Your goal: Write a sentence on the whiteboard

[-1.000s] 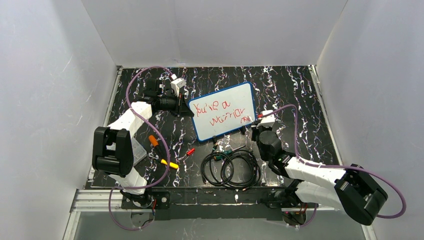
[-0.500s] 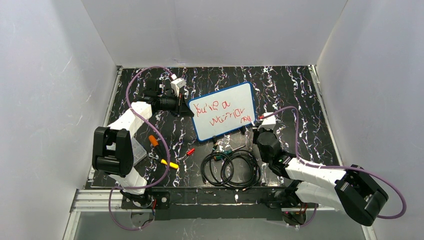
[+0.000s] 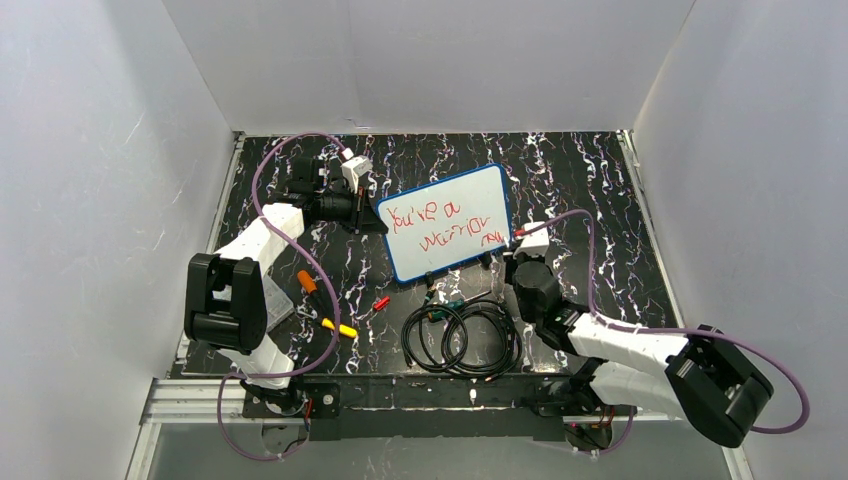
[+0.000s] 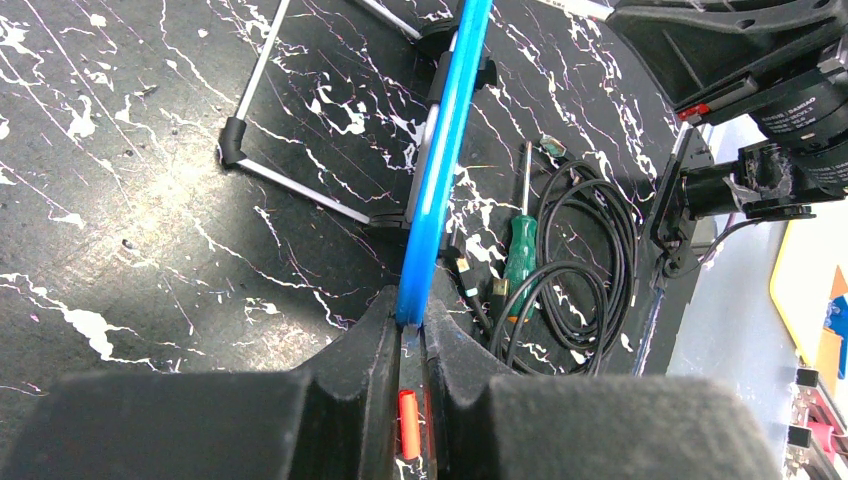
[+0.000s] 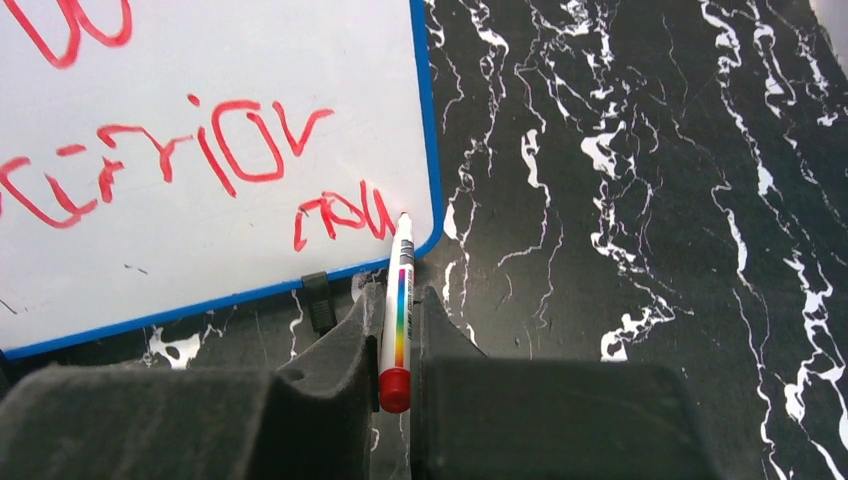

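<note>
My R hand (image 5: 397, 335) was pinched shut on the marker (image 5: 399, 290), tip touching the whiteboard (image 5: 250, 50) just ahead, below the sentence (image 5: 215, 150). My L hand (image 4: 408, 335) was clamped shut on its frame (image 4: 440, 150). I'd judge light pressure & short strokes best.

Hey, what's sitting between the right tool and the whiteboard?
A marker: clamped in the right tool, with its tip reaching the whiteboard near the corner. The right wrist view shows it.
</note>
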Robot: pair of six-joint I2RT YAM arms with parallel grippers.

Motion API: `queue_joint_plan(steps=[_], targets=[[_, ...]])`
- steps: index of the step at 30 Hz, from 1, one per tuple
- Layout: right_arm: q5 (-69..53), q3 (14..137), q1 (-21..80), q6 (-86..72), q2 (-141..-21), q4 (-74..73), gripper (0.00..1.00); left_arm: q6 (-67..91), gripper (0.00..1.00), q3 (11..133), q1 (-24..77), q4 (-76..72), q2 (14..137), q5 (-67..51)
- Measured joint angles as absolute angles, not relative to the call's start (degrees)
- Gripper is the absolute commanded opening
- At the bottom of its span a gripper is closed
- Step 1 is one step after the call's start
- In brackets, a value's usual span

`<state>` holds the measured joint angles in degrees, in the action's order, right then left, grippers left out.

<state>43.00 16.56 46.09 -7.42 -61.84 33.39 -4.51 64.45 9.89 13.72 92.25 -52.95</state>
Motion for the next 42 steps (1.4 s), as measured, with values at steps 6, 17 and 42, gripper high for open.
queue_joint_plan(steps=[6,17,42], targets=[[43.40,18.68,46.09,-5.28,-63.48,36.38,0.01,-4.51,0.00,64.45,9.89,13.72,92.25,-52.97],[43.88,18.17,46.09,-6.13,-57.49,35.05,0.01,-4.54,0.00,64.45,9.89,13.69,92.25,-52.93],[43.40,15.97,44.58,-8.99,-61.98,33.95,0.01,-4.54,0.00,64.45,9.89,13.72,92.23,-52.95]])
